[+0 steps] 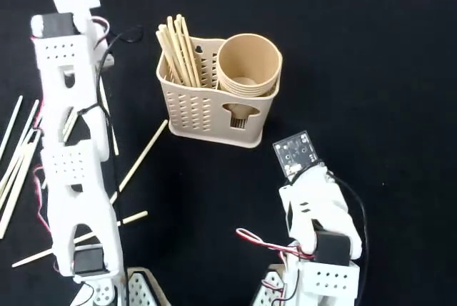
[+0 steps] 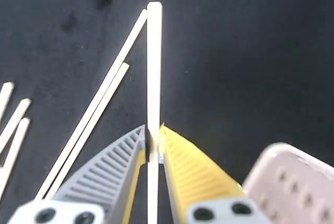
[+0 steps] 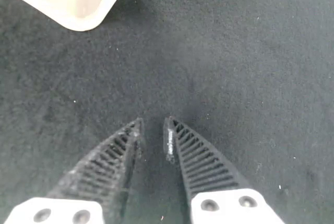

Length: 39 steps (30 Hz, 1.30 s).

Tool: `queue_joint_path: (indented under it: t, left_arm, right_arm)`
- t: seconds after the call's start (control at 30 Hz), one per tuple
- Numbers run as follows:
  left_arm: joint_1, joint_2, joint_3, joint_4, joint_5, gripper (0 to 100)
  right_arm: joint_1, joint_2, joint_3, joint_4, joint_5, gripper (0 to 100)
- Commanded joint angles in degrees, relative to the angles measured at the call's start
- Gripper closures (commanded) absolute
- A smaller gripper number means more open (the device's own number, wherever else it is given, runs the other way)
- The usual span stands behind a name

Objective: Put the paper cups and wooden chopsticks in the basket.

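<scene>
Beige plastic basket (image 1: 214, 117) stands upright near the middle of the black cloth table (image 1: 385, 70); it has two compartments. One compartment holds a nested stack of paper cups (image 1: 248, 63), mouths up. The other holds a bundle of wooden chopsticks (image 1: 177, 46), leaning, with their ends well above the rim. Loose sticks lie flat on the cloth: a cluster (image 1: 16, 160) on the far side of the left arm (image 1: 71, 142) from the basket, a diagonal stick (image 1: 141, 155) between that arm and the basket, and a short-showing stick (image 1: 132, 217) near the arm's base. The left arm is stretched long across the table beside the basket. The right arm (image 1: 318, 224) sits folded low in front of the basket, well apart from the loose sticks. Left gripper (image 2: 154, 145): clenched on a single chopstick (image 2: 153, 67), which runs straight out from between the grey and yellow fingers. Cannot tell whether its far end touches the cloth. A pair of sticks (image 2: 93, 104) lies side by side on the cloth just beside it, and a corner of the basket (image 2: 292, 177) is close by. Right gripper (image 3: 153, 130): fingers drawn together to a narrow slit, grasping nothing, hanging over the cloth with a corner of the basket (image 3: 78, 4) farther off.
</scene>
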Motion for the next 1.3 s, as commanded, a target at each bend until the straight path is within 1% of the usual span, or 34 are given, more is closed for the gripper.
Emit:
queue_joint_path:
  t: [0.0, 0.1, 0.2, 0.33, 0.53, 0.63, 0.73, 0.8, 0.87, 0.97, 1.03, 1.13, 1.2, 1.23, 1.27]
  left_arm:
    - [1.45, -16.26, 11.56, 0.44, -0.35, 97]
    - [2.24, -26.29, 20.97, 0.26, -0.44, 97]
    - [2.86, -35.08, 27.3, 0.18, -0.44, 97]
    - [4.26, -45.45, 31.69, 0.18, -0.44, 97]
    - [4.35, -60.13, 36.0, -0.18, -0.44, 97]
    - [4.35, -67.34, 38.73, -3.08, -0.44, 97]
    - [4.35, -75.52, 42.95, -9.05, 0.0, 97]
    - [4.88, -81.49, 47.08, -14.86, 0.0, 97]
    - [6.9, -87.56, 53.14, -22.24, 0.0, 97]
    - [10.77, -96.35, 65.27, -35.69, 0.0, 97]
    - [14.02, -101.98, 74.95, -46.95, 0.0, 97]
    - [18.24, -108.31, 90.07, -67.69, -0.35, 97]
    - [19.65, -110.07, 99.21, -82.2, -0.44, 97]
    - [20.09, -110.07, 102.73, -88.44, -0.44, 97]
    - [20.26, -109.89, 105.45, -93.01, -0.44, 97]
  right_arm:
    - [0.88, -4.09, -0.13, -1.05, 0.26, 91.7]
    - [0.88, -4.09, -0.13, -1.05, 0.26, 91.7]
    - [0.88, -4.09, -0.13, -1.05, 0.26, 91.7]
    - [0.88, -4.09, -0.13, -1.05, 0.26, 91.7]
    - [0.88, -4.09, -0.13, -1.05, 0.26, 91.7]
    - [0.88, -4.09, -0.13, -1.05, 0.26, 91.8]
    - [0.79, -4.09, -0.13, -1.05, 0.26, 94.0]
    - [0.79, -4.09, -0.13, -1.05, 0.26, 94.4]
    - [0.79, -4.09, -0.13, -1.05, 0.26, 94.5]
    - [0.79, -4.09, -0.13, -1.05, 0.26, 94.5]
    - [0.7, -4.09, -0.04, -1.05, 0.26, 94.5]
    - [0.53, -4.09, -0.04, -0.53, -0.18, 94.6]
    - [0.53, -4.09, 0.75, -0.53, 0.0, 94.6]
    - [0.35, -4.09, 1.19, -0.62, 0.18, 94.6]
    - [-0.53, -4.09, 1.45, -0.7, 0.18, 94.6]
